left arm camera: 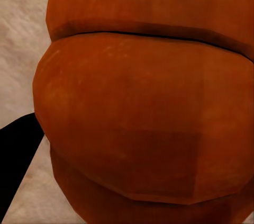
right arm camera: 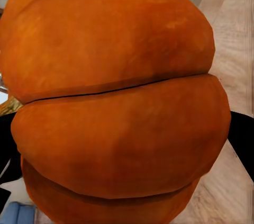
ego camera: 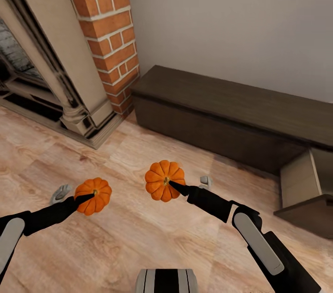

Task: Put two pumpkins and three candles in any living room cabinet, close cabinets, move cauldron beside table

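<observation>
- Carrying both pumpkins rn: left gripper (ego camera: pixel 85 199) is clenched on the left pumpkin (ego camera: pixel 93 196), right gripper (ego camera: pixel 178 186) is grasping the right pumpkin (ego camera: pixel 165 180). Both are held up off the wood floor (ego camera: pixel 138 237), well apart from each other.
- Wrist cams are basically wall-to-wall orange, w/ a dark finger (left arm camera: pixel 16 155) at the edge of the left one, so the grips look solid imo.
- Cabinet (ego camera: pixel 222 112) sits ahead along the wall, next to the brick fireplace (ego camera: pixel 106 29). A drawer (ego camera: pixel 305 191) near its right end is pulled out, pale inside.
- Step in hand = hauling pumpkins to the cabinet. Next move prob needs the base to swing toward that open drawer, then lower each pumpkin in w/o clipping the drawer front.
</observation>
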Controlling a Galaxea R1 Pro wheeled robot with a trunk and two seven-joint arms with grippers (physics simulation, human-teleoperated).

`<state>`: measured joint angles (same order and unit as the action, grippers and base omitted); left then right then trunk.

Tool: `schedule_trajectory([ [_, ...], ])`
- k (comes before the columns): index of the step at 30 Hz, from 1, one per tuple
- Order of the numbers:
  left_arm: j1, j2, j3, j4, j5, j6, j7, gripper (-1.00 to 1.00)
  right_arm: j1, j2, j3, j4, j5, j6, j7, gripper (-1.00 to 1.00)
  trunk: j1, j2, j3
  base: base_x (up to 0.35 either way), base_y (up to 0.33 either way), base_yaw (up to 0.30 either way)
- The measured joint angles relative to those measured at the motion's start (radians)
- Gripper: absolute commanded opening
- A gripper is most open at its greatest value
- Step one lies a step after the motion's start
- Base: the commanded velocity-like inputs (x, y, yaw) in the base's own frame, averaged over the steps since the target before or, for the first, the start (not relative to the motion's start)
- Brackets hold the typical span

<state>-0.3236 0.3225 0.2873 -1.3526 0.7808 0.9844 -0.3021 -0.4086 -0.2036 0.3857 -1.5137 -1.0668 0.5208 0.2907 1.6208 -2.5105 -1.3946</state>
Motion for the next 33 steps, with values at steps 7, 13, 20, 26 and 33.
schedule_trajectory([
  [7,0.000,0.007,0.025,0.000,-0.001,0.000,0.000,-1.00,0.000,0.000,-0.001,0.011,0.000,-0.001,0.000,-1.00,-0.003,0.002,0.027,0.000,0.000,-0.273],
  [13,0.000,0.007,0.039,0.002,-0.004,0.000,0.000,-1.00,0.000,0.001,-0.001,0.018,0.000,-0.005,0.000,-1.00,-0.006,0.003,0.050,0.000,0.000,-0.273],
  [20,0.000,0.021,0.103,0.051,-0.004,0.000,0.001,-1.00,0.000,0.000,-0.005,0.024,-0.001,-0.005,0.000,-1.00,-0.009,0.005,0.077,0.000,0.000,-0.273],
  [26,0.000,0.049,0.115,0.090,0.012,0.002,-0.002,-1.00,0.000,0.001,-0.040,0.026,-0.001,-0.005,0.000,-1.00,-0.012,0.006,0.101,0.000,0.000,-0.243],
  [33,0.001,0.050,0.116,0.092,0.022,0.002,-0.004,-1.00,0.000,0.002,-0.043,0.027,-0.004,-0.024,0.002,-1.00,-0.012,0.006,0.103,0.000,0.000,-0.027],
])
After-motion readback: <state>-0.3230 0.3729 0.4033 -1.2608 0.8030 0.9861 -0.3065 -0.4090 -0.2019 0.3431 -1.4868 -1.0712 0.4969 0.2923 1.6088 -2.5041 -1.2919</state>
